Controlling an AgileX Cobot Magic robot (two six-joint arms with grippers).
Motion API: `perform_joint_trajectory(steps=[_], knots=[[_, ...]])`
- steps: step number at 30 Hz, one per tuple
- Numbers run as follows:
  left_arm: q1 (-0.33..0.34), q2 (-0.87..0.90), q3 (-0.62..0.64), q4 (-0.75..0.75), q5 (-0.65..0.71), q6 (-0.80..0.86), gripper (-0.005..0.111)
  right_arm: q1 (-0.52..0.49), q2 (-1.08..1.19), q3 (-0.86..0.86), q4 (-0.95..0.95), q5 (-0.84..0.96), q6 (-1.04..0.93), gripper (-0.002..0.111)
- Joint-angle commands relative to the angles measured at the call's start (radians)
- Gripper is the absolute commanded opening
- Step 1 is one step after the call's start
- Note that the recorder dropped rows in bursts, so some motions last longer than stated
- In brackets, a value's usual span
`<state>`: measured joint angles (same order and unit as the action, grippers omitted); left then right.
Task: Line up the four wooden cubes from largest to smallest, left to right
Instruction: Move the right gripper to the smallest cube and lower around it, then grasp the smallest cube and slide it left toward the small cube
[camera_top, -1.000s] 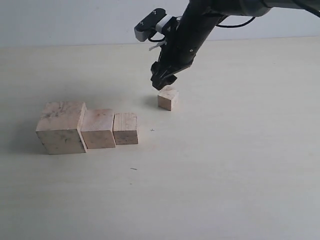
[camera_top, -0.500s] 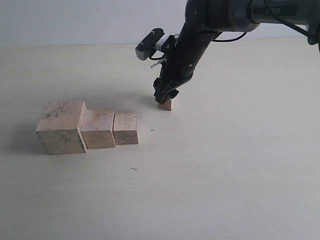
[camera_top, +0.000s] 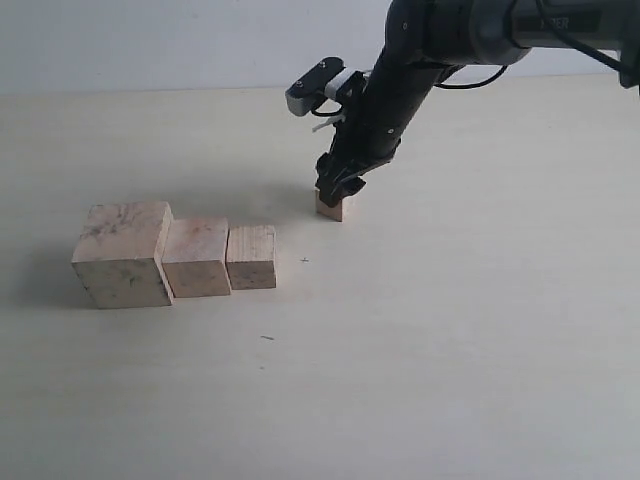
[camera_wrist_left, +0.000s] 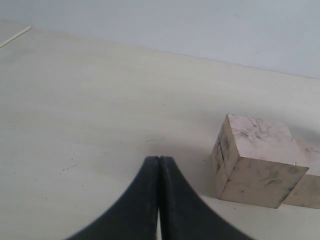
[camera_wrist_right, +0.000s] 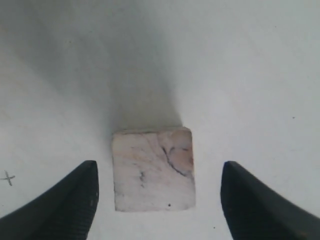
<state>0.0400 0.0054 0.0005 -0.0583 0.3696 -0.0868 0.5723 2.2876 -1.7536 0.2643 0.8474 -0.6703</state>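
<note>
Wood this small should be light and rigid, we judge, so our right gripper (camera_top: 338, 188), spread wide astride the smallest cube (camera_wrist_right: 153, 169) toward the far edge of the table (camera_top: 480, 330), apart from the row of three (camera_top: 200, 258) near its left edge, should pinch opposite flat faces.

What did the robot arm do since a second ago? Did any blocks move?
The right tool came down around the smallest cube, open on both sides, not gripping it yet. That cube and the three bigger cubes in their row stayed put.
</note>
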Motion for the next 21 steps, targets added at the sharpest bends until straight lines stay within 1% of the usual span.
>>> perform_joint_trajectory(steps=[1, 4, 6, 8, 10, 11, 12, 16, 21], knots=[[-0.003, -0.005, -0.001, -0.006, -0.005, 0.001, 0.0, -0.004, 0.006, 0.001, 0.015, 0.011, -0.003, 0.066], [-0.003, -0.005, -0.001, -0.006, -0.005, 0.001, 0.0, -0.004, 0.028, 0.001, 0.049, 0.017, -0.018, 0.066], [-0.003, -0.005, -0.001, -0.006, -0.005, 0.001, 0.0, -0.004, 0.032, 0.001, 0.049, 0.017, -0.018, 0.059], [-0.003, -0.005, -0.001, -0.006, -0.005, 0.001, 0.0, -0.004, 0.026, 0.001, 0.04, 0.02, -0.018, 0.043], [-0.003, -0.005, -0.001, -0.006, -0.005, 0.001, 0.0, -0.004, 0.018, 0.001, 0.031, 0.053, -0.018, 0.021], [-0.003, -0.005, -0.001, -0.006, -0.005, 0.001, 0.0, -0.004, 0.011, 0.001, 0.027, 0.079, -0.018, 0.008], [-0.003, -0.005, -0.001, -0.006, -0.005, 0.001, 0.0, -0.004, 0.005, 0.001, 0.023, 0.095, -0.02, 0.0], [-0.003, -0.005, -0.001, -0.006, -0.005, 0.001, 0.0, -0.002, -0.006, 0.001, 0.053, 0.184, -0.187, 0.0], [-0.003, -0.005, -0.001, -0.006, -0.005, 0.001, 0.0, -0.002, -0.006, 0.001, 0.215, 0.325, -0.469, 0.0]])
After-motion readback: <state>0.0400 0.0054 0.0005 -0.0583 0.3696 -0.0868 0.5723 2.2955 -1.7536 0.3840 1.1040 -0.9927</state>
